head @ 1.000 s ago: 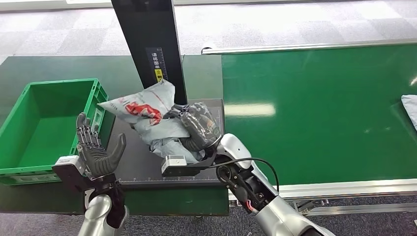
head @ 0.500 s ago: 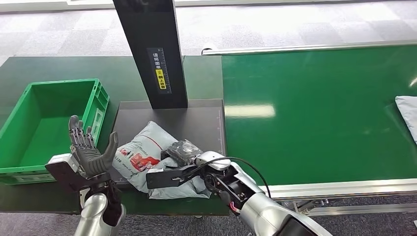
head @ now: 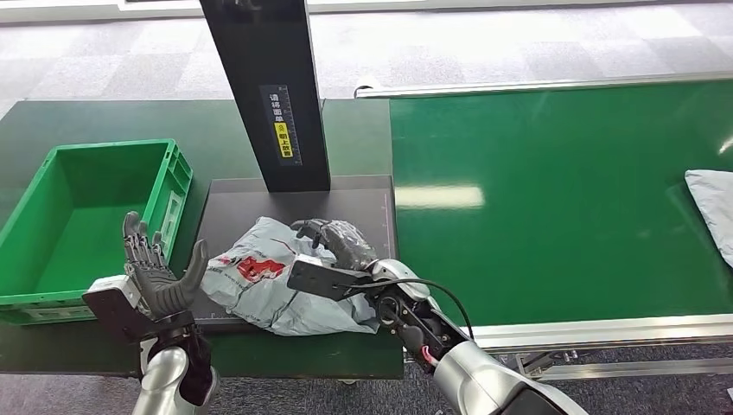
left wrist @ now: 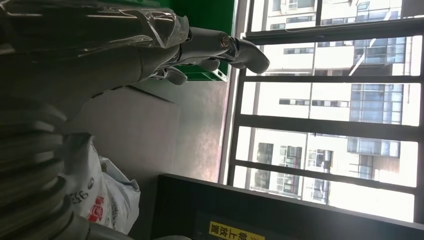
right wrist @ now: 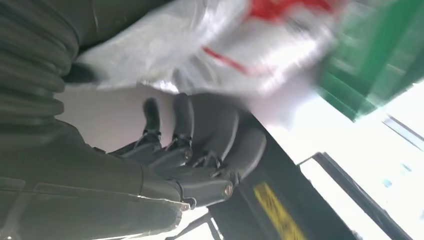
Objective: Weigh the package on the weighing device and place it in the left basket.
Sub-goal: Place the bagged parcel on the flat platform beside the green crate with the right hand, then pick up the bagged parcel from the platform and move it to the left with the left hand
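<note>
Package, a grey plastic mail bag with red print, lies on the dark weighing plate in the head view, at the near side of the plate, and its near end hangs a little over the plate's edge. The black column of the weighing device stands behind it and carries a yellow label. The right hand is moving quickly away from the far right part of the package; its fingers are bent close to the bag, but they do not grip it. The right wrist view shows these dark fingers from close, bent and near each other, with the blurred white and red bag beside them, which the head view does not make clear.

The left hand is raised, palm toward the package, with fingers spread wide and nothing in it. It stands between the green basket and the package, apart from both. The left wrist view shows its grey fingers stretched out, and a corner of the package below.

A second grey bag lies at the far right edge of the green belt.
</note>
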Controlling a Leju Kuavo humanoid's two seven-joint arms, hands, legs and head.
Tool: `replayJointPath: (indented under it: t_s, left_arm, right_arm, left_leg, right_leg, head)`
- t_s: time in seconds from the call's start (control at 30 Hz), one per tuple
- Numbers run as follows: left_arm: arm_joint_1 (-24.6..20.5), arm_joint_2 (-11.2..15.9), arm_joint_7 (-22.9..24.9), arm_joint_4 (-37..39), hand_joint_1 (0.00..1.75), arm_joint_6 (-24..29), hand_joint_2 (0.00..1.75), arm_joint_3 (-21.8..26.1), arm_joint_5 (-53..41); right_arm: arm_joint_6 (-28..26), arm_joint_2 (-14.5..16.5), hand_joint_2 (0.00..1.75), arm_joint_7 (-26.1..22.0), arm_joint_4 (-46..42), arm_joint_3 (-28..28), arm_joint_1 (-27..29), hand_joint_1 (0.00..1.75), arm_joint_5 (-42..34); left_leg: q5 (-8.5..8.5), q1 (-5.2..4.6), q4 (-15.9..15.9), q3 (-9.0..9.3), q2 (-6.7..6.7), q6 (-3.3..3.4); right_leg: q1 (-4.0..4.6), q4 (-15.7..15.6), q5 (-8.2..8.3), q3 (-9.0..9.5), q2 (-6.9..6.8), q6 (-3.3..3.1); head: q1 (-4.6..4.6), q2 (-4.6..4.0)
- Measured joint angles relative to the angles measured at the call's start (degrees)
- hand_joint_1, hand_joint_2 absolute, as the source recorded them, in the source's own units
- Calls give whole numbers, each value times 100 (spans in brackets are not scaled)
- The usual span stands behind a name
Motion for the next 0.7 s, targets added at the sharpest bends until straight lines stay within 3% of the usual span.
replayJointPath:
  t_s: [0.2, 0.47, 0.7]
  left_arm:
    - [6, 4, -66, 0, 0, -170, 175, -41, -215]
    - [63, 99, 18, 3, 0, -358, 175, -340, -1010]
    - [41, 397, 1312, 250, 0, -892, 175, -995, -3788]
  right_arm:
    - [235, -150, 175, -678, -544, -1022, 354, 0, -959]
    - [1516, -255, 175, -1119, -804, -1703, 650, 0, -2003]
    - [2459, -359, 175, -1038, -975, -2124, 769, 0, -2888]
  left_leg:
    - [-1, 0, 0, -20, 2, 0]
    - [-1, 0, 0, -32, 1, 0]
    - [-1, -1, 0, -36, 4, 0]
  right_leg:
    - [0, 0, 0, -19, 0, 0]
    - [0, 0, 0, -33, 0, 0]
    - [-1, 0, 0, -38, 0, 0]
  head:
    - [-2, 1]
    - [-2, 1]
    - [-2, 0]
